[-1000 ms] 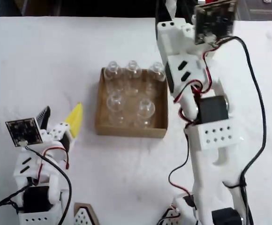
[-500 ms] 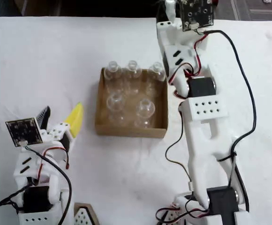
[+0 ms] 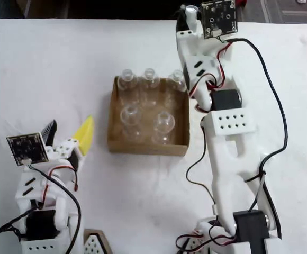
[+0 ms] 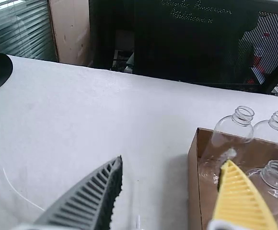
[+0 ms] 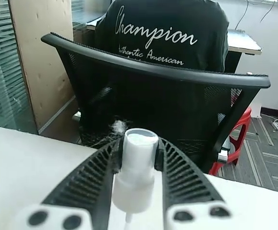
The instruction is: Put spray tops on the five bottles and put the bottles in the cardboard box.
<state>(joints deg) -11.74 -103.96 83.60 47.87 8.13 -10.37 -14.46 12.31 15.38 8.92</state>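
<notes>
High view: five bottles (image 3: 129, 114), all with bare necks, stand in the cardboard box (image 3: 148, 146) on the bench (image 3: 47, 63). The right wrist view adds the grip detail. The right gripper (image 5: 136, 146) is clamped on a white spray top (image 5: 135, 165), which stands upright between the black fingers (image 5: 88, 179), beyond the box's far-right corner. The left gripper (image 4: 172, 163) sits just left of the box, fingers spread wide, holding nothing. In the left wrist view its yellow finger (image 4: 237, 196) overlaps the box's wall.

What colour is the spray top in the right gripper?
The spray top is white, clearest in the right wrist view.
</notes>
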